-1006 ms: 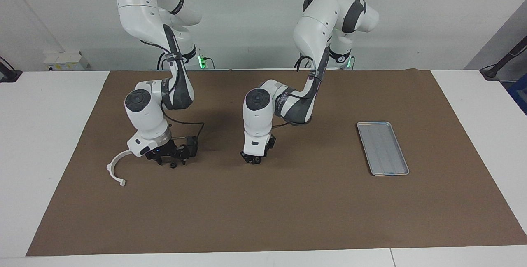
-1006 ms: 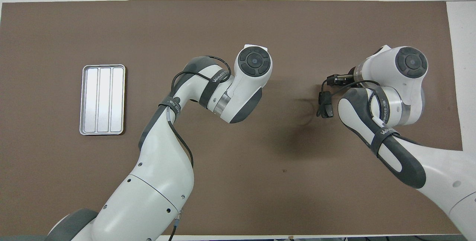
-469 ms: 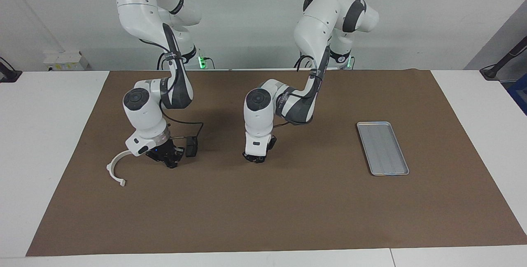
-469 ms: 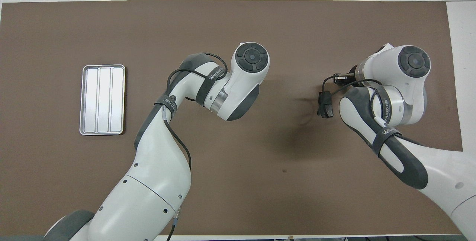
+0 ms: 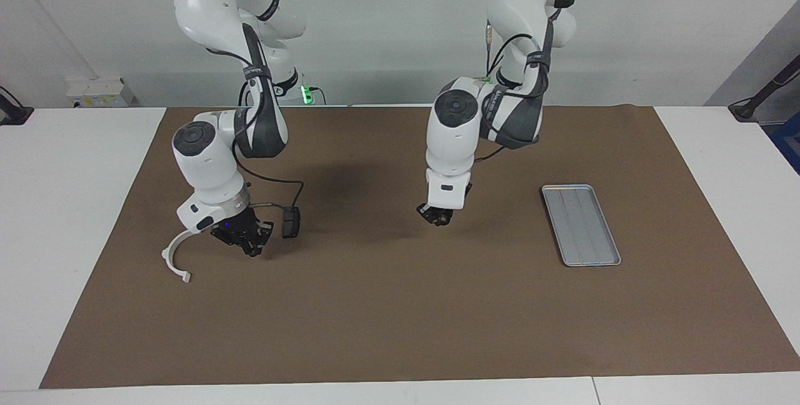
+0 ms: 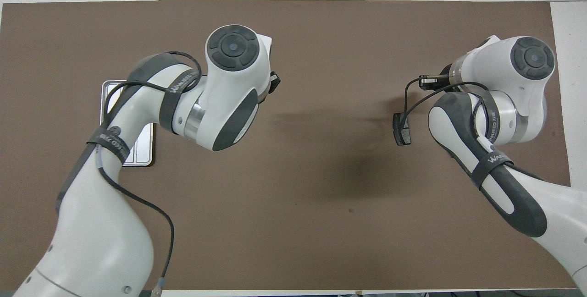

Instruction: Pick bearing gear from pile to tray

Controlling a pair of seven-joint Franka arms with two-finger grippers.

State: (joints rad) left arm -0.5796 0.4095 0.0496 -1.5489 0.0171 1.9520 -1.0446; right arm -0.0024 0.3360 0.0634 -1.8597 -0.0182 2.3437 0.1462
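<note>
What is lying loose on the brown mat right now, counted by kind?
White curved half-ring bracket: 1
Shallow rectangular silver-grey metal tray: 1
Total: 2

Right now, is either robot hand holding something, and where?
Most likely both: left gripper, over the mat, and right gripper, by the white bracket, hold something not clearly seen.

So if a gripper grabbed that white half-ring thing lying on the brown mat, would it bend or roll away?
The white half-ring bracket looks like thin rigid plastic, so probably light and fairly stiff. It lies flat as an open arc, so rolling seems unlikely. Pushed at one end, it would more likely pivot or slide on the mat.
</note>
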